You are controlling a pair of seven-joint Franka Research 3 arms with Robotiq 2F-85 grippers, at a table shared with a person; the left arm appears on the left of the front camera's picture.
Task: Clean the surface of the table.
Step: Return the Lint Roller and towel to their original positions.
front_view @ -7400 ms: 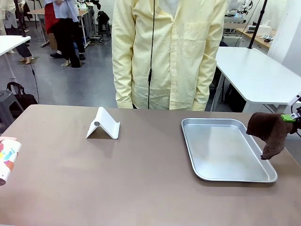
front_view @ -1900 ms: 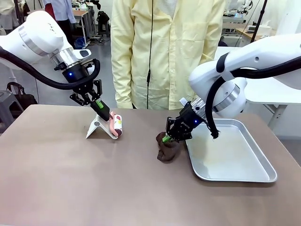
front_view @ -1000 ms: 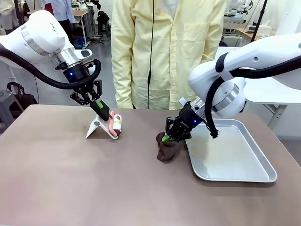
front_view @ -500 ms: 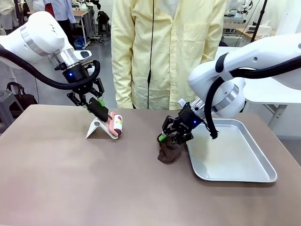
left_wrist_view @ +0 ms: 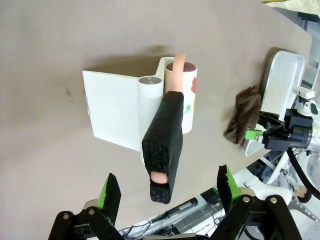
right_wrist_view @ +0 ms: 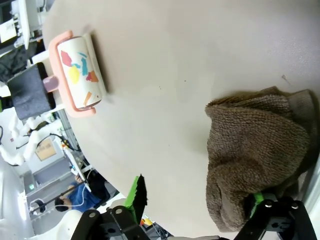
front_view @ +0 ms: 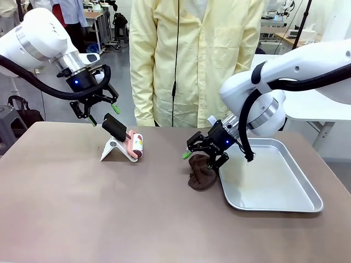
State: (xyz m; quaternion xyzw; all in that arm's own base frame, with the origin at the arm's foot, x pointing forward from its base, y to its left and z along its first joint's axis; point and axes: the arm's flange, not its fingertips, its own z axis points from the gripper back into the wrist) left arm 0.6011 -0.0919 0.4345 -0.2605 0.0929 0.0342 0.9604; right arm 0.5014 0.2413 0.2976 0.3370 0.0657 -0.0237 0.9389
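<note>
The large table with a smooth matte brown-grey top spans the whole near field of the front view, with a person in a pale yellow shirt standing at its far edge, at twelve o'clock. The left gripper hangs above the table toward ten o'clock, its green-padded fingers spread wide with nothing between them; in the left wrist view that same left gripper has its two fingers either side of, but apart from, the black foam-wrapped handle of a lint roller. The pink-framed lint roller with a white drum printed in coloured shapes leans against a small white folded stand, its handle sticking up toward the left gripper. The right gripper sits low near the table's centre, at about one o'clock, jaws fully parted and gripping nothing, directly over a crumpled dark brown terry cloth that lies on the table. In the right wrist view the cloth lies at and beyond the right-hand finger of the right gripper, one green pad just at its edge. A rectangular silver metal tray lies at three o'clock, its near-left rim touching the cloth.
</note>
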